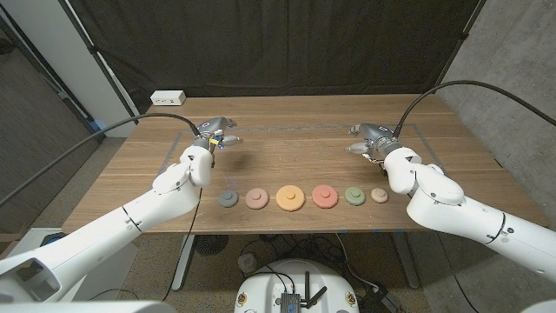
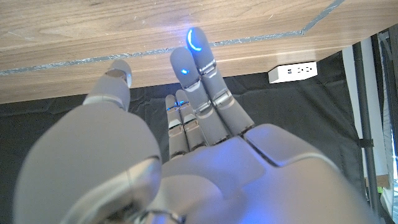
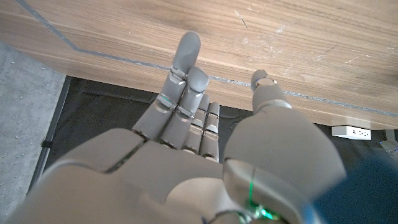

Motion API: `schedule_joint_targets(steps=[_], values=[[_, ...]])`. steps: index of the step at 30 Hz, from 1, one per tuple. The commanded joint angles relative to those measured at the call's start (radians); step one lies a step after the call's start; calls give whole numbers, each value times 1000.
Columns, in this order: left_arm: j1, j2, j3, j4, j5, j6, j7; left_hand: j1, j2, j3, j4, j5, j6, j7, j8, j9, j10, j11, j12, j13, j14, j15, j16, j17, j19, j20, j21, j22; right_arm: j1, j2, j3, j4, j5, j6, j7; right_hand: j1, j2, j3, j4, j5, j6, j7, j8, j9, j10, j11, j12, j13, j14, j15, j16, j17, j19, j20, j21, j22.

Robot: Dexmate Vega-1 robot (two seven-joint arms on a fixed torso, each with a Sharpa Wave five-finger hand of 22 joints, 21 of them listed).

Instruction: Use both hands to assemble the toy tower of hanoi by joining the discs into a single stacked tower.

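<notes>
Six discs lie in a row near the front edge of the wooden table, each apart from its neighbour and none stacked: a grey-blue disc at the robot's left end, then a pink disc, a yellow-orange disc (the widest of the lot), a salmon-red disc, a green disc and a small tan disc at the right end. Each has a raised hub in its middle.

Both hands hang farther back, well apart from the row. The left hand is behind the grey-blue end; in the left wrist view its fingers reach out side by side, loosely straight, with nothing in them, and blue lights glow on two tips. The right hand is behind the green and tan discs; in the right wrist view its fingers are likewise extended and released, thumb apart, holding nothing.

A thin taped line runs across the tabletop between the hands. On the far left corner a white power strip sits in front of a black curtain.
</notes>
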Motion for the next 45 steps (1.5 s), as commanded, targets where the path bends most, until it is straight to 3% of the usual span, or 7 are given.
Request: schedule_joint_targets(steps=[1, 4, 25, 33, 45], values=[[20, 6, -21, 2, -30, -27, 29, 12, 4, -1, 0, 11, 10, -4, -2, 3, 13, 4, -3, 6, 1, -37, 6, 2, -5, -65, 11, 1, -81, -56, 26, -101, 1, -22, -17, 0, -1, -2, 1, 5, -6, 0, -3, 3, -4, -2, -2, 0, -4, -83, -5, -3, -13, -71, 7, -4], [23, 7, -23, 1, -32, -31, 34, 14, 6, -1, -1, 12, 10, -4, -2, 3, 15, 5, -3, 7, 2, -37, 8, 1, -5, -64, 13, 0, -106, -68, 40, -116, 12, -17, -30, 2, -2, -4, 0, 4, -5, -13, -3, 2, -3, -5, -1, -2, -11, -83, -13, -11, -20, -71, 13, -10], [19, 2, -15, -1, -36, -38, 31, 21, 9, -4, -2, 16, 15, -5, -4, 4, 19, 5, -6, 12, 0, -37, 16, -4, -10, -65, 24, -6, -249, -139, 107, -210, 41, -21, -111, 11, -3, -9, 0, 4, -11, -20, -5, 2, -7, -8, 3, 0, -17, -83, -24, -28, -36, -70, 28, -32], [22, 1, -14, -10, -33, -32, 31, 22, 11, -6, -1, 17, 16, -4, -5, 4, 22, 4, -7, 15, -1, -37, 20, -6, -11, -65, 28, -8, -329, -163, 152, -241, 69, -19, -173, 13, -2, -12, 1, 3, -3, -20, -2, 2, 6, -13, 10, 5, -11, -84, -21, -33, -38, -71, 37, -41], [39, 4, -28, -12, -44, -52, 48, 23, 12, -8, -1, 19, 19, -4, -5, 4, 24, 3, -9, 18, -3, -37, 23, -9, -13, -65, 34, -12, -381, -188, 163, -285, 88, -56, -201, 20, -1, -14, 0, 4, 7, -10, 0, 1, -18, -11, -2, -2, -1, -84, -12, -27, -43, -70, 53, -51]])
